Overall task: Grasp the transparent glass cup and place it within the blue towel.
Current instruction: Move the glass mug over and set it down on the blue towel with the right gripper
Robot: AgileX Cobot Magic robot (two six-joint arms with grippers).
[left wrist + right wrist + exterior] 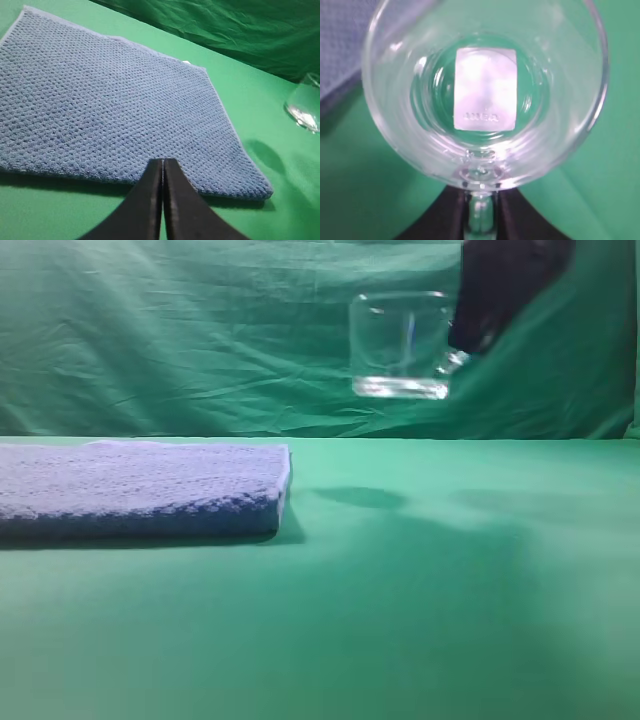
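The transparent glass cup [400,345] hangs upright in the air well above the green table, to the right of the blue towel [140,485]. My right gripper [462,352] holds it from the right, shut on its handle. In the right wrist view I look down into the cup [485,90], a white label on its base, with the handle clamped between the two black fingers [451,212]. The towel's corner [340,45] shows at upper left. My left gripper [163,165] is shut and empty above the near edge of the towel [110,105]. The cup's base [305,107] shows at the right edge.
Green cloth covers the table [420,590] and hangs as a wrinkled backdrop [200,330] behind it. A dark shadow of the cup [362,497] lies on the cloth just right of the towel's edge.
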